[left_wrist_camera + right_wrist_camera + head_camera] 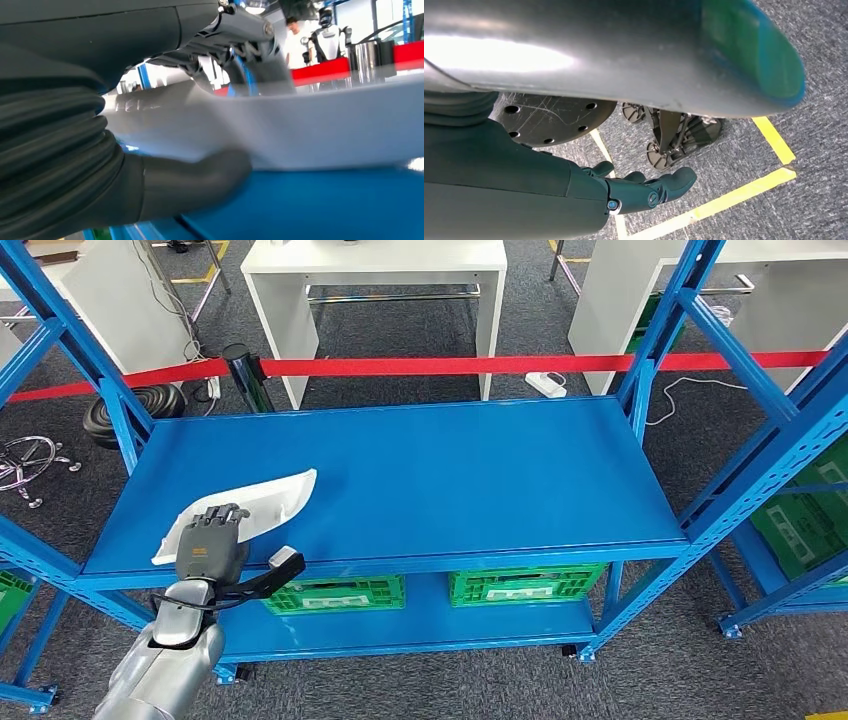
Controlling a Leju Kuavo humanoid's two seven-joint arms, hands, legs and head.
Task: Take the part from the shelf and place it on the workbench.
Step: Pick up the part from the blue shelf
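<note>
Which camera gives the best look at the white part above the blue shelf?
The head view: the whole white part is held above the blue shelf by the left hand. The left wrist view shows a blurred close stretch of it; the right wrist view faces the floor.

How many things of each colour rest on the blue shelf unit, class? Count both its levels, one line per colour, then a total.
White: 0, the part is held above the top shelf by the left hand.
Green: 2, the crates on the lower level.
Total: 2

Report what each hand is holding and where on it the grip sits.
The left hand grips the white part at its near end, fingers on top, thumb underneath, above the blue shelf. The right hand hangs with nothing in it.
</note>
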